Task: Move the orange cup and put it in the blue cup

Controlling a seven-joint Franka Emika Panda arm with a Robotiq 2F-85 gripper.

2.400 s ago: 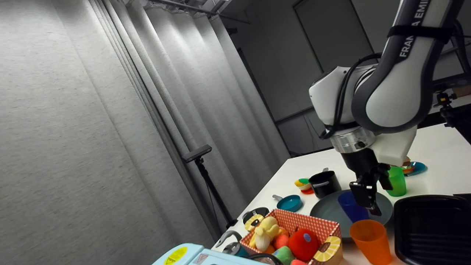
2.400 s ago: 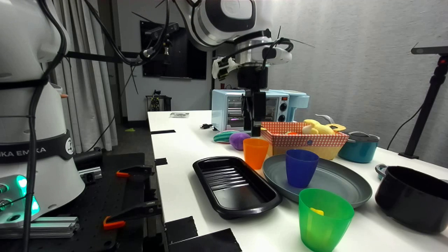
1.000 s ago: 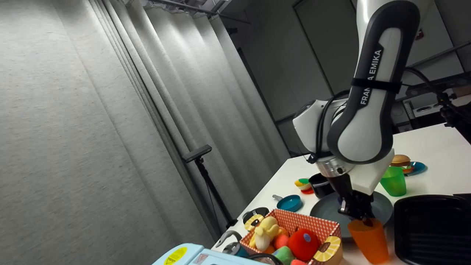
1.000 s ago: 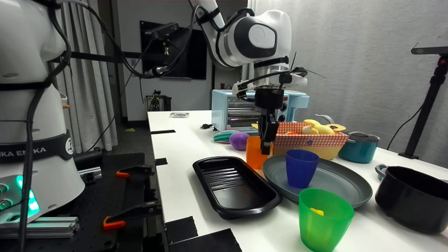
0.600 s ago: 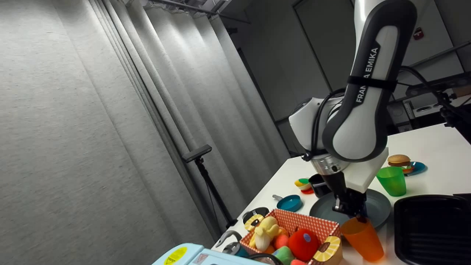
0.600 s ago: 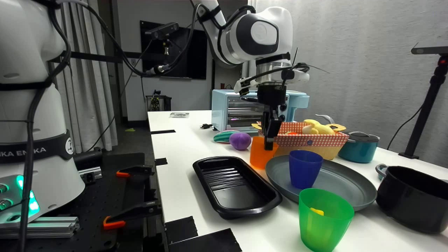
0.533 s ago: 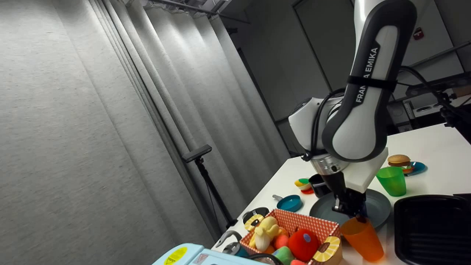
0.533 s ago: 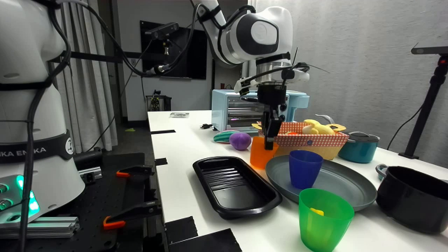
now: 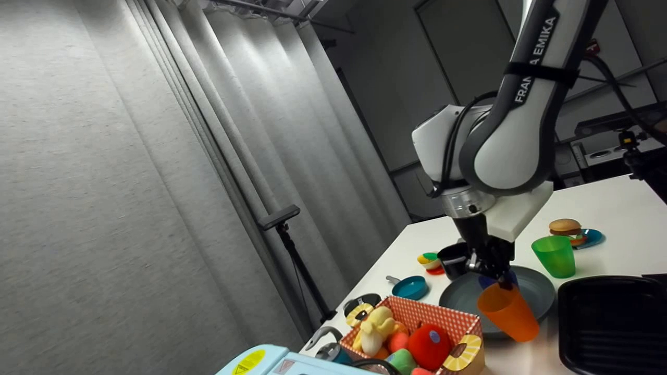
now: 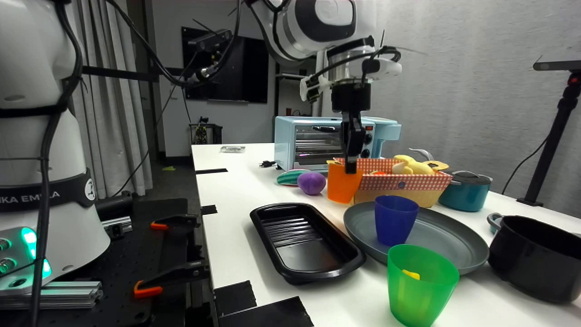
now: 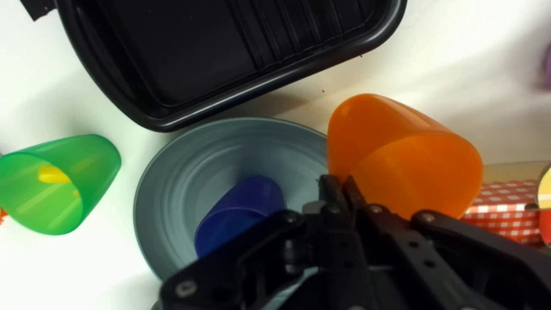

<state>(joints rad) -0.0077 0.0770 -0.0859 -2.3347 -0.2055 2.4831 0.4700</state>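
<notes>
The orange cup (image 10: 343,188) hangs tilted above the table, its rim pinched by my gripper (image 11: 340,180). One finger is inside the cup and one outside, as the wrist view shows. In an exterior view the gripper (image 9: 505,283) points down at the raised orange cup (image 9: 513,317). The blue cup (image 10: 395,220) stands upright on a grey plate (image 10: 445,238), apart from the orange one. In the wrist view the blue cup (image 11: 256,196) lies left of my fingers, its lower part covered by the gripper.
A black ribbed tray (image 10: 308,247) lies beside the plate. The green cup (image 10: 422,284) holds something yellow. A red-checked basket (image 9: 432,312) of plush toys stands close to the orange cup. A black pot (image 10: 535,259) and a light-blue toaster oven (image 10: 317,141) are also around.
My gripper came down to the orange cup, shut on its rim, then rose with it, tilting the cup. The plate and blue cup shifted slightly.
</notes>
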